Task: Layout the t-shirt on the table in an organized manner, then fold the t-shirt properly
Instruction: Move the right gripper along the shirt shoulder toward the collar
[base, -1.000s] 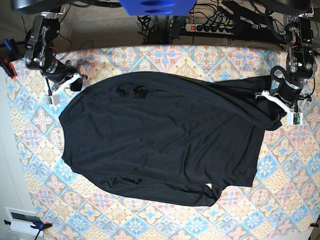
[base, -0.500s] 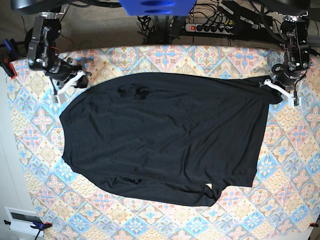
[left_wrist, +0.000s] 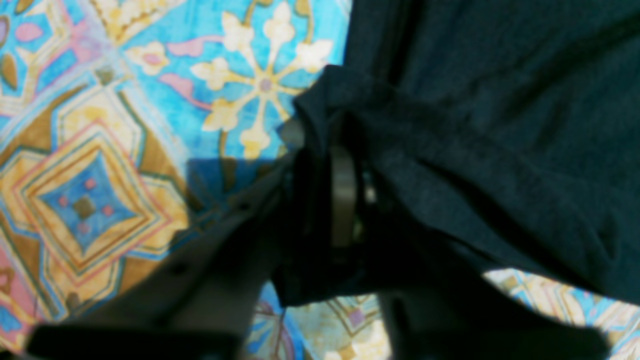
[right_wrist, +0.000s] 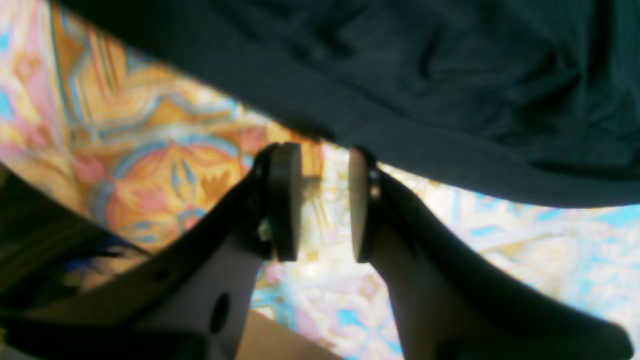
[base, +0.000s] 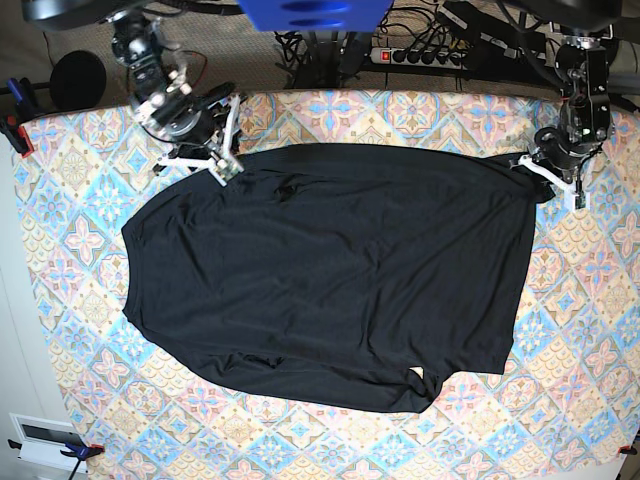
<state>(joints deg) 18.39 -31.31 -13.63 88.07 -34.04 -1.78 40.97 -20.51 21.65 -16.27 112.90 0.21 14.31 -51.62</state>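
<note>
The black t-shirt lies spread across the patterned table, with its bottom edge still rumpled. My right gripper is at the shirt's top edge near the collar. In the right wrist view this gripper is open, with bare tablecloth between its pads and the shirt's top edge just past the tips. My left gripper is at the shirt's far top corner. Close up, a bunched fold of the shirt drapes over its tips; one grey pad shows and the rest is blurred.
A power strip and cables lie behind the table's back edge. Red clamps hold the cloth at the left edge. A white device sits off the near left corner. Bare tablecloth rings the shirt.
The left arm moved toward the table's back edge, pulling the shirt's top edge straight. The right gripper slid along the edge toward the collar and opened, letting the fabric go.
</note>
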